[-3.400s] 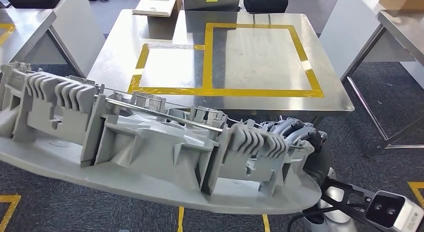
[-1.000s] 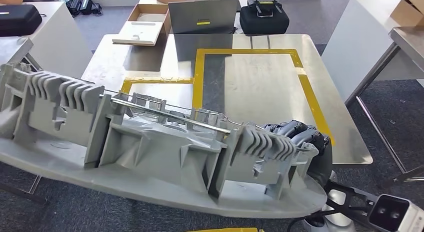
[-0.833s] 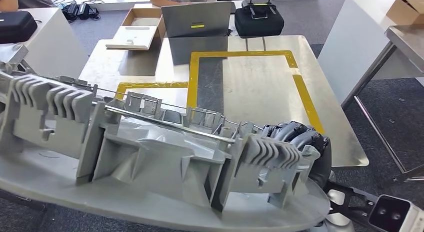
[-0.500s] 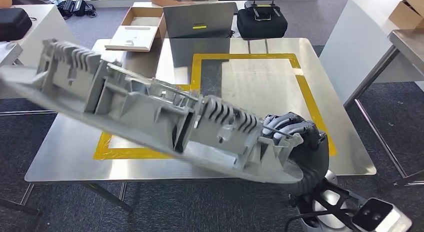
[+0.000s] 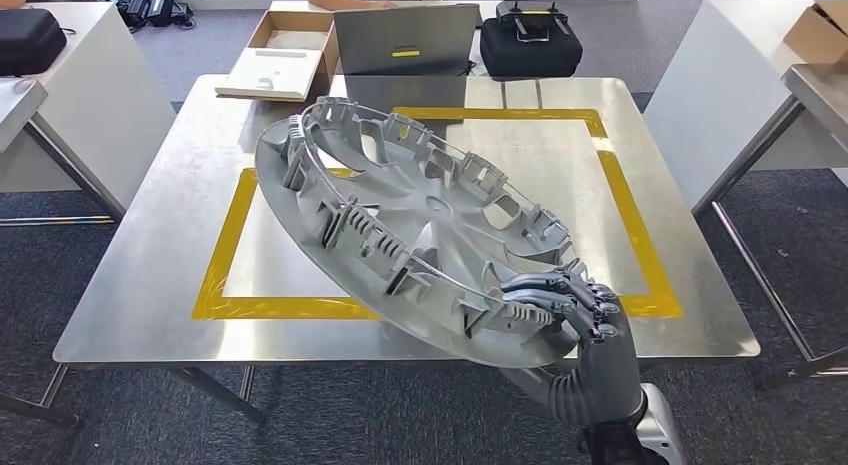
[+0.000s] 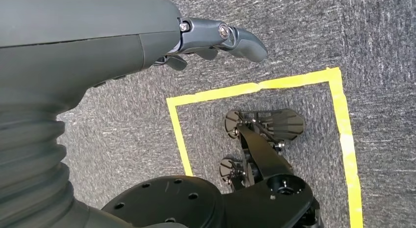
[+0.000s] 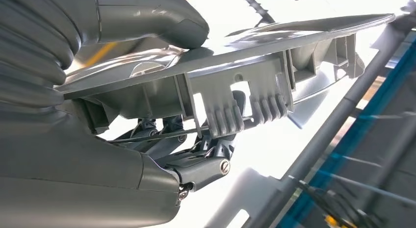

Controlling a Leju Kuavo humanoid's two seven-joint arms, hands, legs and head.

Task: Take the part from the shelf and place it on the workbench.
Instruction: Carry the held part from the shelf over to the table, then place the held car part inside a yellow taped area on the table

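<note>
Left hand (image 6: 216, 39) hangs over carpet, fingers loosely curled, holding nothing. Grey part (image 5: 410, 220), ribbed side up, is tilted above the workbench (image 5: 150, 275), spanning the yellow tape outline (image 5: 225, 250). Right hand (image 5: 570, 305) grips the part's near rim by the workbench's front edge.

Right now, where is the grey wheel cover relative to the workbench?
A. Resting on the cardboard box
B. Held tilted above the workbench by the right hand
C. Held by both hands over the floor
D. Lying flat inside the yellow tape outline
B: the right hand grips the wheel cover at its near rim, tilted over the steel workbench; the left hand hangs over the carpet with nothing in it.
</note>
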